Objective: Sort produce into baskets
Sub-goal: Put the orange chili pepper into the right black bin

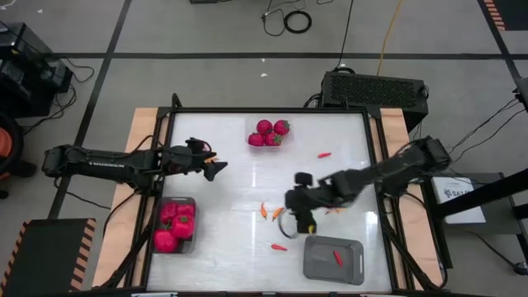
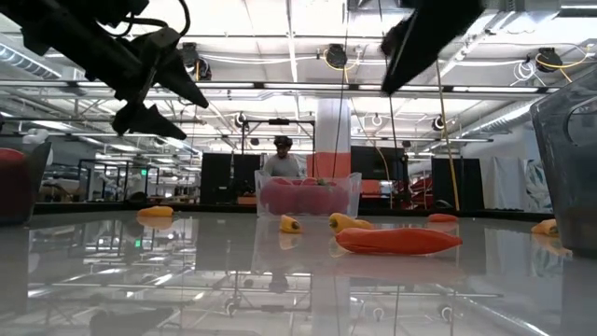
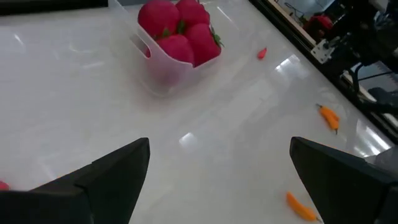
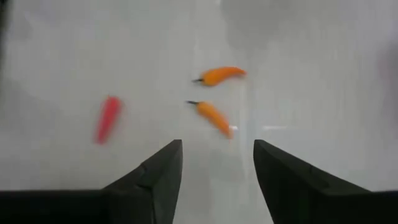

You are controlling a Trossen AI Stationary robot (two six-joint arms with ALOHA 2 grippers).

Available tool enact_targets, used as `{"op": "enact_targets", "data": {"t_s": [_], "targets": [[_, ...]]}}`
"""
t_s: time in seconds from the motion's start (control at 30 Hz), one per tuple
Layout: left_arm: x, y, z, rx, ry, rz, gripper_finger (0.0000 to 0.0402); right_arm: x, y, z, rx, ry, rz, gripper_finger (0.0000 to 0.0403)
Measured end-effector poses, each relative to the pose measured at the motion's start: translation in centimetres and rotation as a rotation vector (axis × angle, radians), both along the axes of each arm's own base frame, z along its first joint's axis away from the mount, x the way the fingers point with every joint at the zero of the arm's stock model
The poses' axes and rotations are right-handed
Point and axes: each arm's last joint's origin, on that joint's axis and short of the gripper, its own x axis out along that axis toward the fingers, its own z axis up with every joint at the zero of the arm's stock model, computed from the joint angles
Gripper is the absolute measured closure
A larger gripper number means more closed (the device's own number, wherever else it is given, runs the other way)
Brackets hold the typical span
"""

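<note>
My left gripper [image 1: 213,167] hangs open above the table's left middle, with nothing between its fingers [image 3: 118,174]. My right gripper [image 1: 290,216] is open too, and hovers over the near middle, above two orange pieces [image 4: 219,74] [image 4: 211,115] and a red one [image 4: 107,118] that lie flat on the table. A clear tray [image 1: 268,142] at the far middle holds round red produce [image 3: 177,28]. The grey bin [image 1: 191,202] at the near left holds magenta pieces [image 1: 173,224]. In the grey bin [image 1: 318,262] at the near right lies one red piece [image 1: 337,257].
More small pieces lie loose on the white table: a red one [image 1: 324,154] at the far right, a red one [image 1: 279,247] near the front, an orange one [image 1: 334,210] under the right arm. A black perforated box [image 1: 375,87] stands beyond the far edge. A person [image 2: 282,161] shows in the room behind.
</note>
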Motion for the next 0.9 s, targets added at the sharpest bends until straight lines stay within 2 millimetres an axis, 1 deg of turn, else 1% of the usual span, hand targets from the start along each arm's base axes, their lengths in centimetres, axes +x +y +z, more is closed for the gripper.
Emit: {"op": "enact_targets", "data": {"t_s": [0.07, 0.17, 0.3, 0.37, 0.53, 0.8, 0.9], "targets": [[0.0, -0.1, -0.1, -0.033, -0.001, -0.004, 0.0011, 1.2, -1.4, -1.2, -0.024, 0.027, 0.049, 0.0213], [-0.1, -0.2, -0.3, -0.09, 0.015, -0.022, 0.0011, 2.6, -3.4, -3.1, -0.01, 0.082, 0.096, 0.0213], [-0.4, -0.4, -0.8, -0.113, 0.074, -0.045, 0.0011, 4.0, -4.8, -6.1, 0.014, 0.161, 0.152, 0.0213], [-0.6, -0.6, -1.1, -0.131, 0.103, -0.045, 0.0011, 4.5, -5.0, -7.2, 0.028, 0.178, 0.196, 0.0213], [-1.0, -1.3, -1.6, -0.144, 0.172, -0.082, 0.0011, 5.3, -4.6, -9.1, 0.017, 0.178, 0.279, 0.0213], [-1.2, -2.0, -2.2, -0.13, 0.207, -0.115, 0.0011, 6.1, -4.6, -11.0, 0.022, 0.188, 0.268, 0.0213], [-1.2, -2.1, -2.2, -0.123, 0.207, -0.116, 0.0011, 6.1, -4.4, -11.6, 0.073, 0.211, 0.242, 0.0216]]}}
